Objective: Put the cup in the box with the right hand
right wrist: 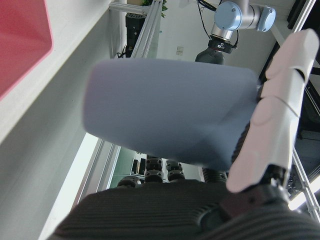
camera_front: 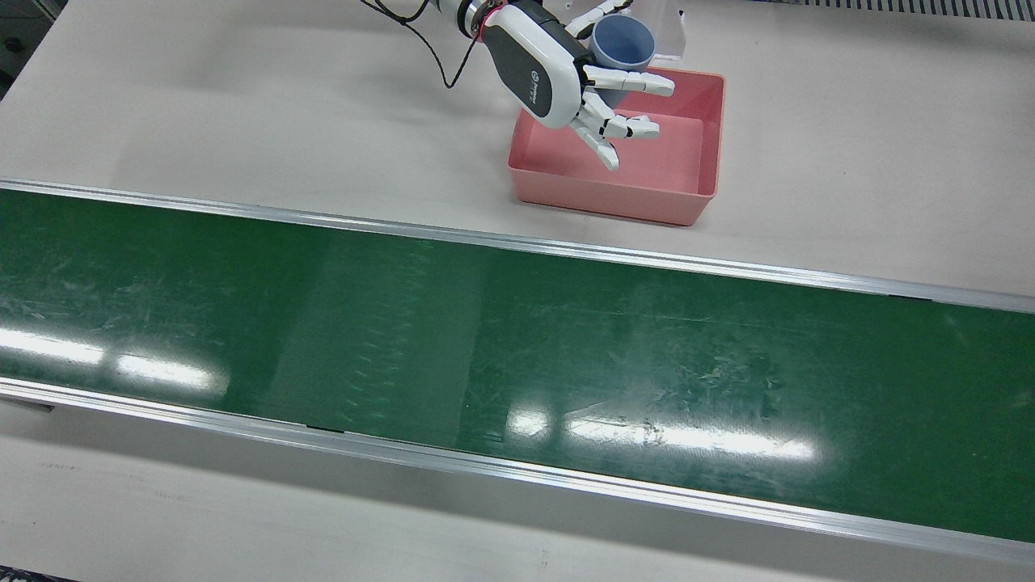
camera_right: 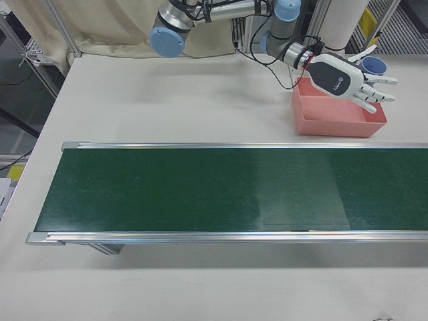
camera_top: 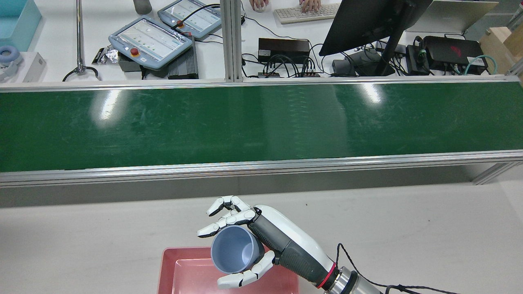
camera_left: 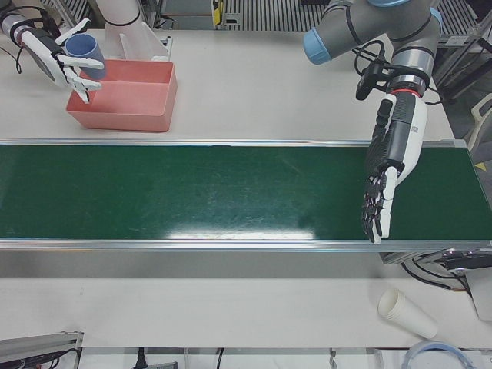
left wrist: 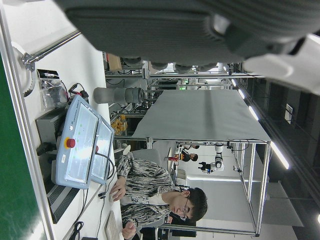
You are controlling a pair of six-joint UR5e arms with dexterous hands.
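My right hand (camera_front: 558,73) is shut on a grey-blue cup (camera_front: 621,44), with fingers on one side and the thumb on the other. It holds the cup tilted in the air over the far edge of the pink box (camera_front: 614,206). In the rear view the cup (camera_top: 235,250) has its mouth turned towards the camera, above the box (camera_top: 188,273), and the hand (camera_top: 286,241) reaches in from the right. The right hand view shows the cup's side (right wrist: 170,115) close up. My left hand (camera_left: 384,177) is open and empty, its fingers pointing nearly level over the belt's end.
A long green conveyor belt (camera_front: 517,347) with metal rails crosses the table in front of the box. A stack of white paper cups (camera_left: 406,314) lies on the table's near side by the left arm. A white pedestal (camera_front: 671,32) stands just behind the box.
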